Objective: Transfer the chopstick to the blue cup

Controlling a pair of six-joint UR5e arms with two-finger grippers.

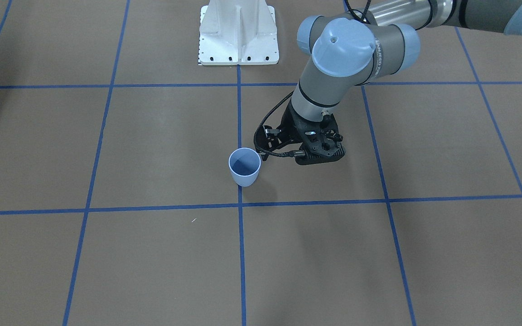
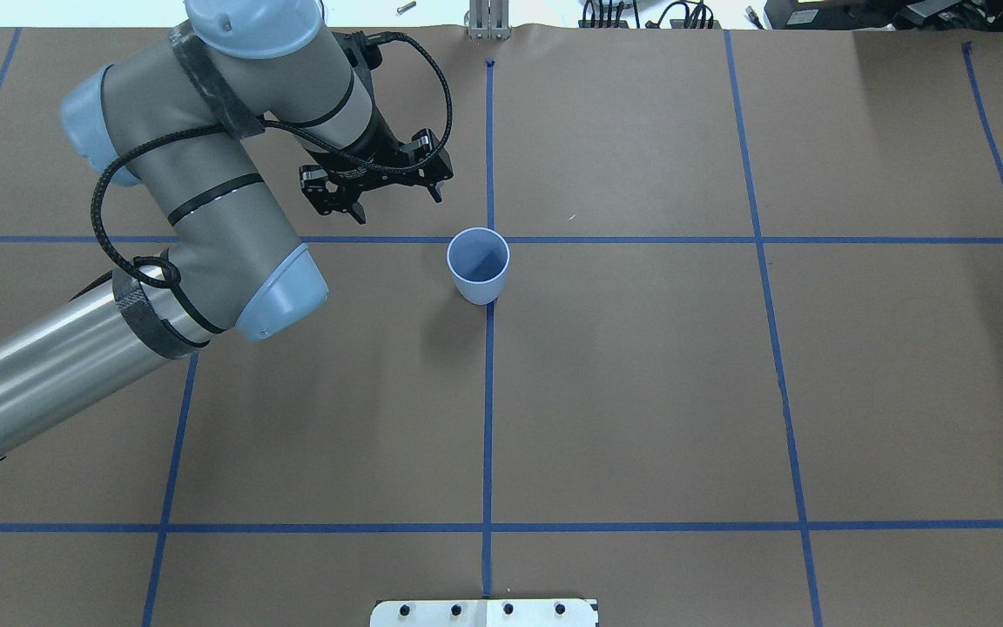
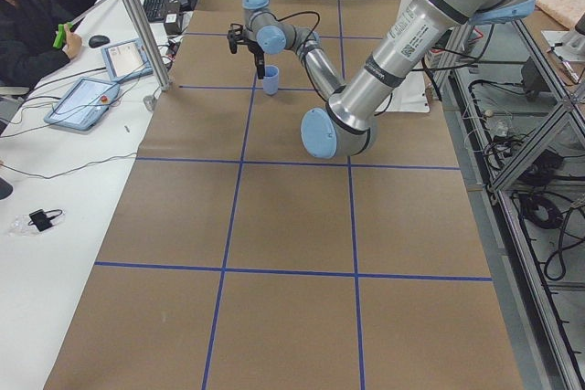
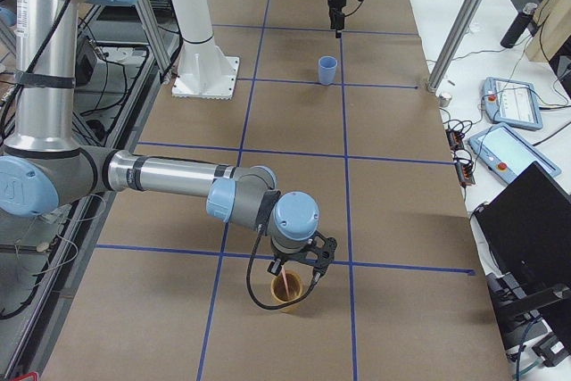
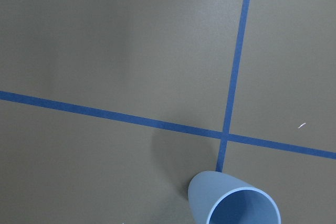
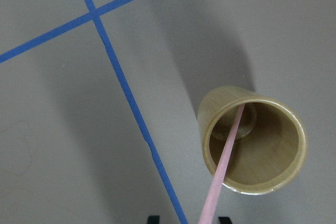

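We see the chopstick (image 6: 227, 153) leaning inside a tan cup (image 6: 207, 114), its lower end down at the cup's floor and its upper length slanting out over the rim toward the wrist camera. The right pincer (image 6: 189, 219) hangs above that cup, released: its two dark tips show apart at the bottom edge of the wrist view. The pink stick passes between them, nearer one tip, and we cannot tell whether it touches that tip. In the right side view the same pincer (image 4: 294, 272) sits just over the tan cup (image 4: 287, 302), near the tabletop's end on the robot's right, and the chopstick (image 4: 284, 285) is a pale line inside it.

The blue cup (image 2: 478, 266) stands upright, well apart from the chopstick, on a blue tape line just beside a crossing near the middle of the tabletop (image 2: 641, 392), its darker inside showing. The left pincer (image 2: 397, 202) hovers near it, farther from the robot and to the robot's left, pointing down with fingers spread and gripping nothing. From the left wrist camera the blue cup (image 5: 233, 205) shows at the lower edge, beside the tape crossing. A white mounting base (image 1: 238, 36) sits at the robot's edge of the tabletop
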